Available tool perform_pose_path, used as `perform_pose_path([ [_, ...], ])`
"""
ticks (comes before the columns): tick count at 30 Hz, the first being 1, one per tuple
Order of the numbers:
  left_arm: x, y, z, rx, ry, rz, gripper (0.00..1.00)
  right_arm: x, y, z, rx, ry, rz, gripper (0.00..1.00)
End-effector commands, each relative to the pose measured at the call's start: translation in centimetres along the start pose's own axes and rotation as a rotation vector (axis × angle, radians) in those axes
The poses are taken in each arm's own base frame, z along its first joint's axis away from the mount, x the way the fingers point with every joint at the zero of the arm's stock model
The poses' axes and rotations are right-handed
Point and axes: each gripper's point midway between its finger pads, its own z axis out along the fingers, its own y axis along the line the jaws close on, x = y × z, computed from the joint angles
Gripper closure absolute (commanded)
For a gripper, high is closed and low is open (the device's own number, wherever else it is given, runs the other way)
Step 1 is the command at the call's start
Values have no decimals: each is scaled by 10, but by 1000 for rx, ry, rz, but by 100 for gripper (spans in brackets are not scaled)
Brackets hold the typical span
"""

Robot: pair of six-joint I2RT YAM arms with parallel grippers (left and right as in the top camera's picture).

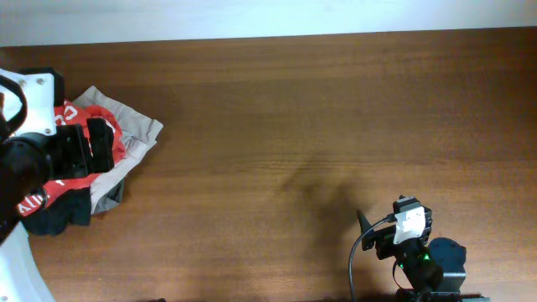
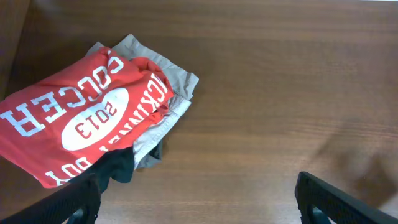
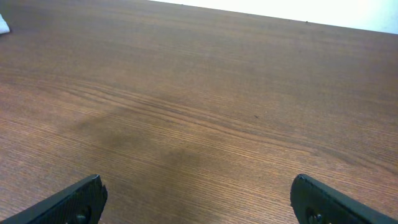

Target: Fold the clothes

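Two grippers, both spread wide, neither closed on anything. Left gripper (image 2: 199, 208) up over the left end of the table (image 1: 294, 109), dark fingers (image 2: 78, 202) far apart at the bottom corners of the wrist view, bare wood in the gap. Up and to the left of that gap, the clothes (image 1: 138, 130): a crumpled heap, not folded. Topmost, a red T-shirt (image 2: 43, 143) with white lettering, SOCCER and 2013 legible upside down, the date inside a white oval. Under it and poking out toward the table's middle, a grey garment (image 2: 177, 84). At the heap's near edge, a dark garment (image 2: 121, 171), just beside the left finger's tip in the wrist view but well below it, not touching. From overhead, that gripper directly above the heap, hiding its centre. Right gripper (image 3: 199, 202) low at the table's near right edge, fingers (image 3: 323, 202) equally wide, only wood grain ahead. Well apart from the clothes, with most of the tabletop in between.
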Motion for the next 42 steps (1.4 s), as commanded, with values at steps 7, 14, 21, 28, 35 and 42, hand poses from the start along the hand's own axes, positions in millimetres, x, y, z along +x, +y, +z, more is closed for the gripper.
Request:
perform_pose_path([
  [7, 1, -1, -3, -2, -6, 24, 1, 0, 2, 1, -10, -9, 2, 1],
  [14, 1, -1, -3, -3, -6, 24, 0, 0, 2, 1, -10, -9, 1, 1],
  [21, -23, -4, -16, -23, -201, 75, 0, 0, 2, 1, -10, -9, 1, 1],
  [28, -8, -33, 24, 36, -421, 175, 0, 0, 2, 1, -10, -9, 1, 1],
  [35, 54, -55, 69, 73, -532, 285, 0, 0, 2, 1, -10, -9, 1, 1],
  [42, 118, -52, 115, 47, -601, 295, 0, 0, 2, 1, -10, -9, 1, 1],
])
